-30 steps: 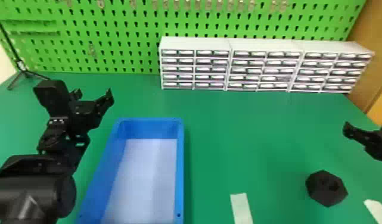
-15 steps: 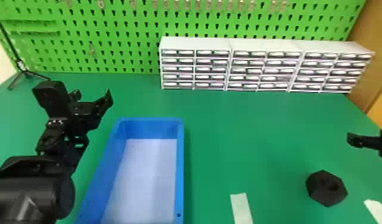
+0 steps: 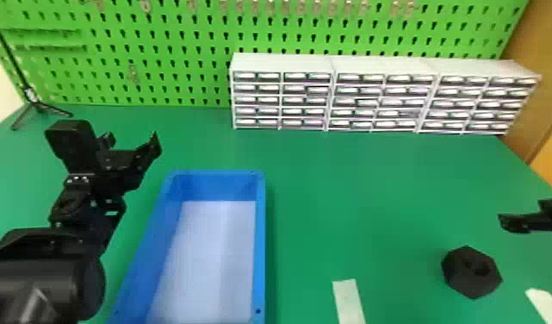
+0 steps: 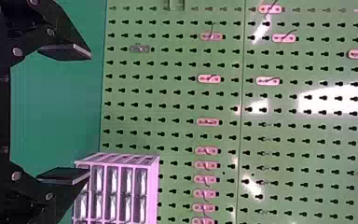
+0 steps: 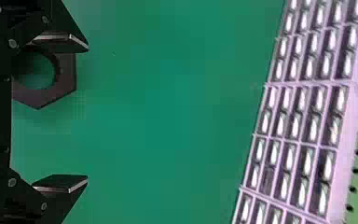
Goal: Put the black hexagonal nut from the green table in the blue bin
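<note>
Presently, both grippers are set open. At the left gripper (image 3: pixel 131 141), located beyond the blue bin's far left corner, the two flat fingers are held wide apart. In the left wrist view, the pegboard (image 4: pixel 177 102) and part of the drawer units (image 4: pixel 154 186) are seen ahead of the left gripper (image 4: pixel 89 114), with green table surface framed between its fingers.

Only partly within the head view, the right gripper (image 3: pixel 529 222) is positioned at the robot's right side, pointed inward. In the right wrist view, a wide gap is seen between the fingers of the right gripper (image 5: pixel 87 114).

The black hexagonal nut (image 3: pixel 457 272) is located on the green table (image 3: pixel 352 194), near the right gripper, toward the robot and to the left of its visible fingertip. One face, with its round hole, is turned upward. From the right wrist, the nut is partly covered by one finger and the gripper body; it is not touched.

The blue bin (image 3: pixel 260 241) is placed well to the left of the right gripper and to the right of the left gripper, extended toward the robot. Between nut and bin, a pale strip (image 3: pixel 350 301) is located; a second strip (image 3: pixel 546 303) is located right of the nut.
</note>
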Motion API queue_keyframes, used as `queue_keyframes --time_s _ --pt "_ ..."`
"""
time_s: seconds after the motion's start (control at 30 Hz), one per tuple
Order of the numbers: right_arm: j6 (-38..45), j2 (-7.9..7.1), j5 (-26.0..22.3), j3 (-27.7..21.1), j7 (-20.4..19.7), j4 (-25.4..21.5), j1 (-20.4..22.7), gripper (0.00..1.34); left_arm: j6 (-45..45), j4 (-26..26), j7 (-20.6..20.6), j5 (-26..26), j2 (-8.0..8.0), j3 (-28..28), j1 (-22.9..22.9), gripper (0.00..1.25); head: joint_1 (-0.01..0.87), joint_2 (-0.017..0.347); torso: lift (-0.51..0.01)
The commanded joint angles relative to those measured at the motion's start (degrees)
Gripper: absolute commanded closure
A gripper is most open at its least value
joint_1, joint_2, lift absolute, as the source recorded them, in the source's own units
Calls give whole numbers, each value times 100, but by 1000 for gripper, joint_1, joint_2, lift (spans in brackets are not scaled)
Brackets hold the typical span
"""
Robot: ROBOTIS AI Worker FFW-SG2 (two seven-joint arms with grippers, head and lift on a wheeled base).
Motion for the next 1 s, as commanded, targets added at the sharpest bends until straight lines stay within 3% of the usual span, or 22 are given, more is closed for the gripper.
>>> queue_keyframes --time_s 0.0,0.27,0.63,0.97 --pt "-70 -205 653 261 475 62 41 289 20 -14 0 0 38 10 17 372 686 28 -96" --pt "-431 -372 1268 411 1284 264 208 289 38 -32 0 0 73 10 17 372 686 28 -96" --pt "-659 -389 1857 578 2093 449 287 289 55 -58 0 0 99 27 43 372 686 28 -96" --pt "-677 -389 2138 569 2286 484 340 289 55 -67 0 0 99 36 78 372 686 28 -96"
